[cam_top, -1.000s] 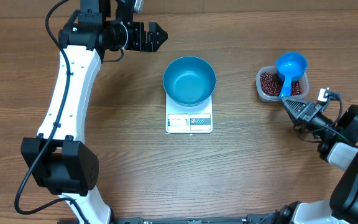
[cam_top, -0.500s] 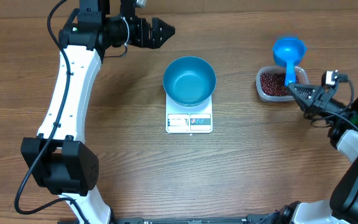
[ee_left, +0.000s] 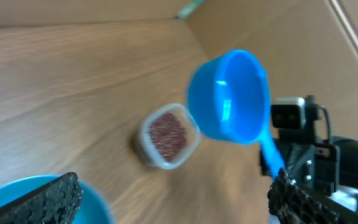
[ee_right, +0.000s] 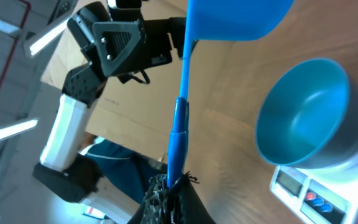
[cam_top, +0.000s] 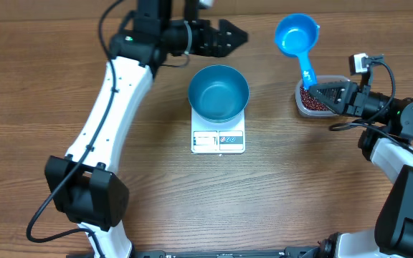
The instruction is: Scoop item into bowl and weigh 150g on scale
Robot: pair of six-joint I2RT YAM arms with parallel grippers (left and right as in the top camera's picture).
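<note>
The round blue bowl [cam_top: 219, 93] stands on the white scale [cam_top: 218, 140] at mid-table; it looks bare inside. The dark red beans [cam_top: 312, 104] lie in a clear tub [cam_top: 299, 97] on the right. My right gripper [cam_top: 321, 93] is over the tub, shut on the handle of the small blue scoop [cam_top: 296, 36]. The scoop cup is raised and swung left, with no beans showing in it. My left gripper [cam_top: 235, 34] hangs open behind the bowl, holding nothing. The left wrist view shows the scoop [ee_left: 229, 96] above the tub [ee_left: 166, 135]. The right wrist view shows handle [ee_right: 182, 106] and bowl [ee_right: 306, 112].
Bare wooden tabletop lies all round the scale. The left arm's white link [cam_top: 106, 107] slants across the left half of the table. The right arm's body [cam_top: 407, 122] sits at the right edge. The scale's display and buttons [ee_right: 303, 190] face the front.
The right gripper has lifted the scoop off the tub and swung its cup up and to the left. The left arm has moved right, behind the bowl.
</note>
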